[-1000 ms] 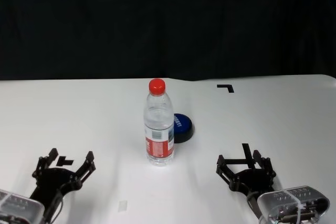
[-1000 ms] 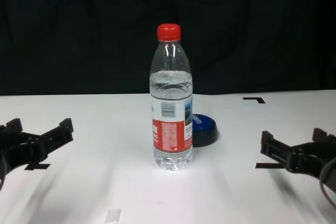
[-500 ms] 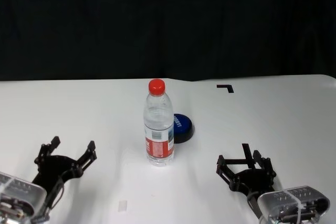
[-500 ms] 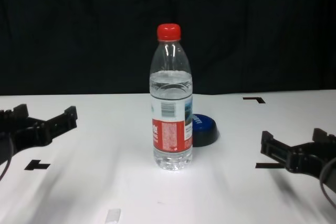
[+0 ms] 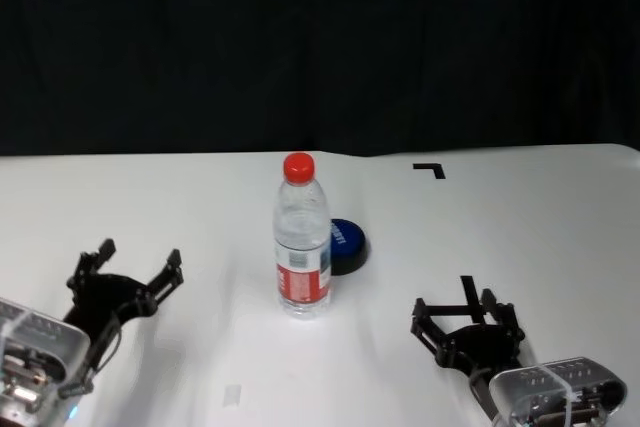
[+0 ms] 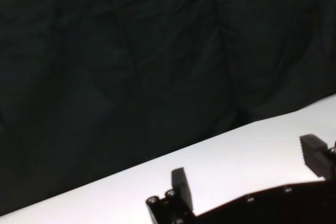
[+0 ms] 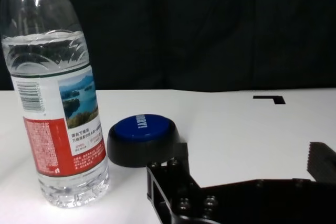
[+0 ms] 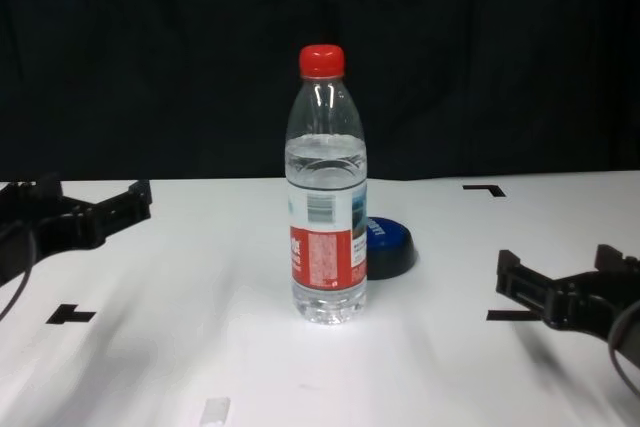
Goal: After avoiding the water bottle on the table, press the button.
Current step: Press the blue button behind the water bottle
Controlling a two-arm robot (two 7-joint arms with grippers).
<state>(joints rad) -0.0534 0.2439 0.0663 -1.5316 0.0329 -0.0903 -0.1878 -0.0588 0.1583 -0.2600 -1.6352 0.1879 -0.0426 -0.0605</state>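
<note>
**White table, bottle guarding the button**

White table [image 5: 520, 217] carries black tape corner marks. At its centre stands the water bottle [image 5: 302, 235], upright, red-capped. The button [image 5: 346, 244] sits just behind it, slightly to the robot's right, partly hidden. The left gripper [image 5: 138, 272] hovers over the table's left side, fingers spread wide, holding nothing. The right gripper [image 5: 466, 312] sits low at near right, likewise wide and empty.

A dark curtain [image 5: 320, 47] hangs behind, and a small white scrap [image 5: 232, 394] lies near the front.
</note>
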